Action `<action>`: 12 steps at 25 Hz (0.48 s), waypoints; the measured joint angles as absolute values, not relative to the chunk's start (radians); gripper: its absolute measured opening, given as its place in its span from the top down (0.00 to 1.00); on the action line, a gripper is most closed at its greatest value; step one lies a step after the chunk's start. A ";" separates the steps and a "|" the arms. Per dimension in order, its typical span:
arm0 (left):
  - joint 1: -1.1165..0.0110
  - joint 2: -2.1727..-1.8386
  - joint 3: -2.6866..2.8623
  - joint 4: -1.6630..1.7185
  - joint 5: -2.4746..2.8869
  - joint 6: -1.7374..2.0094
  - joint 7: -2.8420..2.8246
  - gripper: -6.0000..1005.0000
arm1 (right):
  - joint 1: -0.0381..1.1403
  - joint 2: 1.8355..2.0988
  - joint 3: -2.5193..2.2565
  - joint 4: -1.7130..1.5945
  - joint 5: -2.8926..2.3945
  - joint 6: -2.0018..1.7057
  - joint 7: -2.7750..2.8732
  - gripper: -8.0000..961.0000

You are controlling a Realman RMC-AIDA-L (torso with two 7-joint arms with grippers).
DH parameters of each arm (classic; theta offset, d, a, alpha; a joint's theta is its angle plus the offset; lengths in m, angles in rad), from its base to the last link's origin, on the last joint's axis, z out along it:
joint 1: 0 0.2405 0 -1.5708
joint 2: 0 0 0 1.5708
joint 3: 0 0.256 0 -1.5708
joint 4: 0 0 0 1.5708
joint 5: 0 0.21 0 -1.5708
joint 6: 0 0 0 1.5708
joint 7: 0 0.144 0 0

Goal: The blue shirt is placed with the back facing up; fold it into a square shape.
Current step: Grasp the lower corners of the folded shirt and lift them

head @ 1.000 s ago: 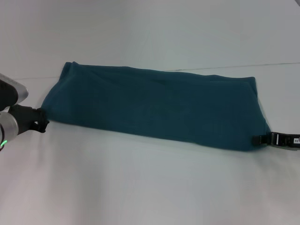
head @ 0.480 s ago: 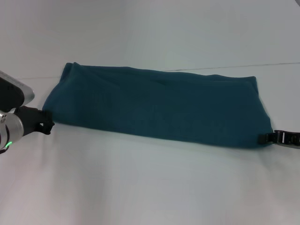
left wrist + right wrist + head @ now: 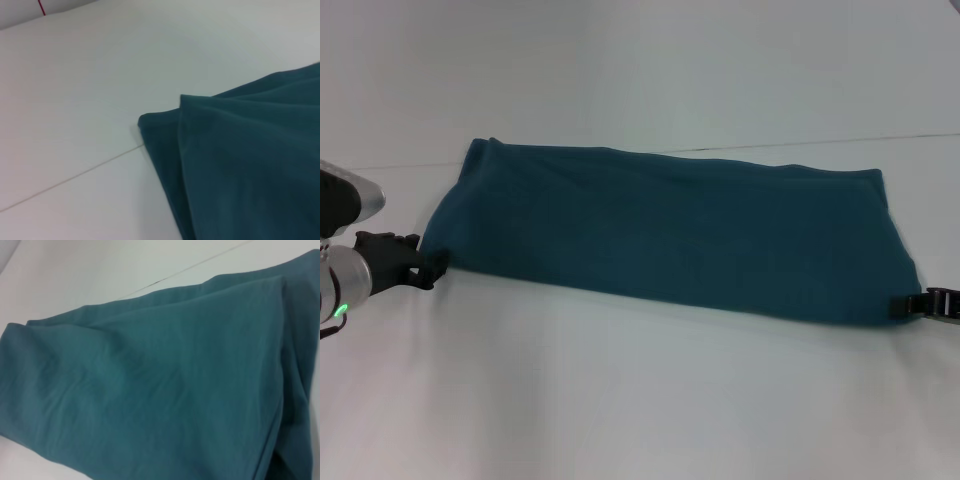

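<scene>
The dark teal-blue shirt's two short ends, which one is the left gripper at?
The end on the robot's left, beside the left gripper; the dark teal-blue shirt has its opposite end at the right gripper.

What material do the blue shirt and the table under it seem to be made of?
The blue shirt looks like soft matte woven or knitted fabric, perhaps cotton: it lies in gentle wrinkles and layered folds without shine. The table looks like a smooth, hard, white surface with a slight sheen, perhaps laminate; a thin seam line crosses it. The exact materials cannot be confirmed.
</scene>
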State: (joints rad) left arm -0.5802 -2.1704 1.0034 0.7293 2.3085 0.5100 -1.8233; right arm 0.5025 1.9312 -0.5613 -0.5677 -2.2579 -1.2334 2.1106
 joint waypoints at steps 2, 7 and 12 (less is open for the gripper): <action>-0.580 -2.170 1.003 0.730 2.308 0.513 -1.829 0.74 | 0.498 1.926 -0.559 -0.568 -2.258 -1.237 2.111 0.98; -0.589 -2.167 1.006 0.724 2.308 0.519 -1.830 0.46 | 0.496 1.917 -0.558 -0.568 -2.258 -1.244 2.111 0.98; -0.611 -2.164 1.011 0.698 2.311 0.520 -1.824 0.35 | 0.497 1.917 -0.558 -0.568 -2.258 -1.245 2.111 0.98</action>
